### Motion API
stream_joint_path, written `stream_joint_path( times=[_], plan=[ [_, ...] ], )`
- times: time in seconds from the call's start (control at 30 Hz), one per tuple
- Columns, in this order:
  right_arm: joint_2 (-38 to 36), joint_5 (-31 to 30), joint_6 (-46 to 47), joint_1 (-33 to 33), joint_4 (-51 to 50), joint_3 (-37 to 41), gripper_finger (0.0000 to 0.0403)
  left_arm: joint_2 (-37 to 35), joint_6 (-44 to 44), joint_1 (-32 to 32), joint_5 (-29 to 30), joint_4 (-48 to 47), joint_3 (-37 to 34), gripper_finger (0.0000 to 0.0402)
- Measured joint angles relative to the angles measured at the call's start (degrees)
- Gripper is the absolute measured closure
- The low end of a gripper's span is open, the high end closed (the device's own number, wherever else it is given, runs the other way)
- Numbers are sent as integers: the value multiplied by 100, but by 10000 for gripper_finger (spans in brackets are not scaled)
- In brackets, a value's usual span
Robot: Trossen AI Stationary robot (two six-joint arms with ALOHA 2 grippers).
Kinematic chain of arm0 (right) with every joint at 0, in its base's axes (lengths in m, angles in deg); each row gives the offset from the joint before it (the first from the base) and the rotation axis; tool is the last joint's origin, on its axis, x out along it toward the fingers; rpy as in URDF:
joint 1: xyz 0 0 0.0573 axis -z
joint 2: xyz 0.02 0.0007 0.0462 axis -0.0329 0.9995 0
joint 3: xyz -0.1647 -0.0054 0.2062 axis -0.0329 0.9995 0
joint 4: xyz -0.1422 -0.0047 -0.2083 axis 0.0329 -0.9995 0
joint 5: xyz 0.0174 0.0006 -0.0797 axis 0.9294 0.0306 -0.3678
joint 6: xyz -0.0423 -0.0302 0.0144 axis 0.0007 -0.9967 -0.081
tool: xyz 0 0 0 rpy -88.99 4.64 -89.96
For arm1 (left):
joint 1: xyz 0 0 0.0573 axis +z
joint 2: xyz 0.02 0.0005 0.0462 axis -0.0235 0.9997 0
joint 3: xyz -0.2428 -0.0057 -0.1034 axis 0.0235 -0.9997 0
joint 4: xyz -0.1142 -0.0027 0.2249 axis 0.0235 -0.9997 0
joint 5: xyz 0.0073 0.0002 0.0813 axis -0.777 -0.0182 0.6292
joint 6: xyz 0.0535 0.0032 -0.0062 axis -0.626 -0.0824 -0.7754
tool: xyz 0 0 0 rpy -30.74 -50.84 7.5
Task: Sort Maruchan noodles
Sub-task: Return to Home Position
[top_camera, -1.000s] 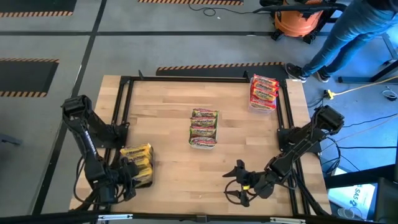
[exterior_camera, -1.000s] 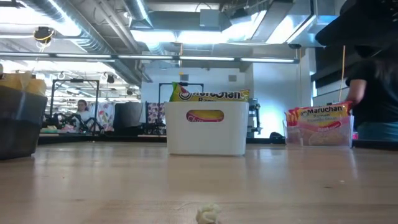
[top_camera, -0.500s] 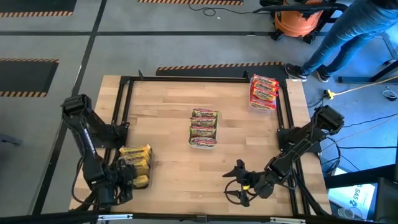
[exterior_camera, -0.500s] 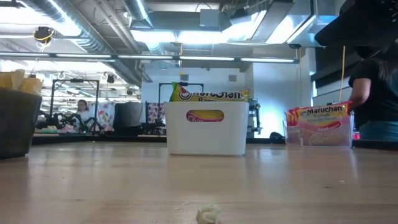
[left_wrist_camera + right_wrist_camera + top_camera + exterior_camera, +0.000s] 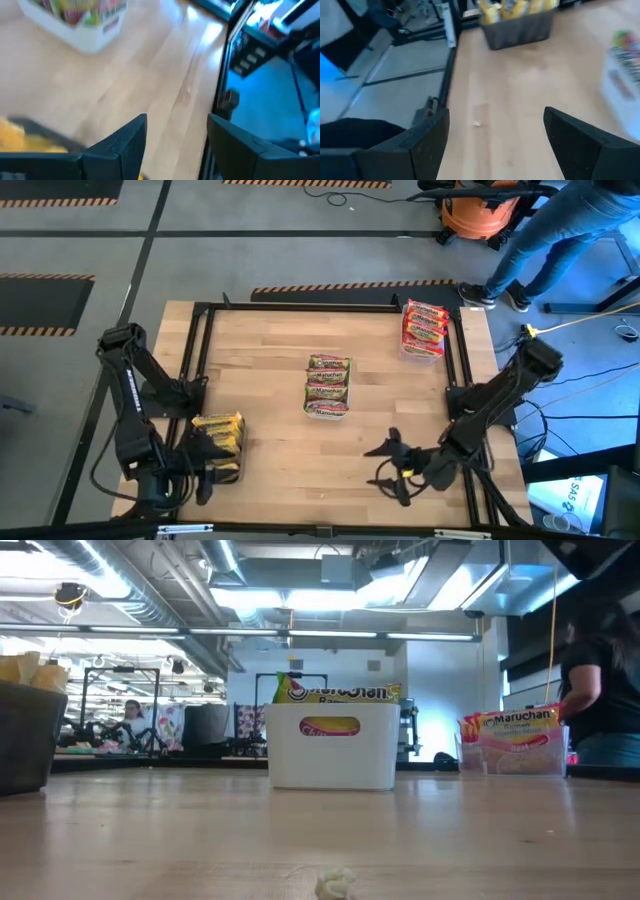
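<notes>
Maruchan noodles (image 5: 327, 385) look sorted; we judge homing underway, with left gripper (image 5: 176, 119) and right gripper (image 5: 496, 112) spread and empty, both rising.

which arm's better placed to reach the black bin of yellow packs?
Left, probably. The left pincer sits open right beside the black bin; the right pincer, also open, is across the table near its right edge.

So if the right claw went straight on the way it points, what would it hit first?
Most likely the black bin of yellow noodles: the open right claw points across bare table toward it. Depth is unclear, so that is a guess.
</notes>
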Motion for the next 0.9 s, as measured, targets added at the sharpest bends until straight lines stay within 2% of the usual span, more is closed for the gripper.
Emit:
stream_joint_path(
  times=[0.13, 0.27, 0.4, 0.5, 0.6, 0.7, 0.9],
  plan=[
    [-634, -321, -8, 33, -940, 3, 105, 0, -356, 262, 529, -7, 53, 203],
    [-1175, -161, -21, 278, -1718, 50, 133, 0, -953, 808, 536, -19, -38, 213],
    [-1751, 447, -439, 638, -1672, 434, 197, -190, -2031, 1706, -370, 115, -268, 249],
    [-2210, 831, -756, 952, -1450, 870, 252, -569, -3158, 2279, -906, 745, -615, 285],
    [-2724, 1230, -1049, 1315, -1088, 1390, 302, -1255, -4401, 2816, -1312, 1897, -1185, 319],
    [-3272, 1627, -1295, 1765, -791, 1870, 344, -1982, -5546, 3442, -2024, 3148, -1984, 347],
    [-4279, 2346, -1811, 2701, -432, 2591, 398, -3181, -7157, 4796, -3292, 5083, -3442, 387]
  ],
)
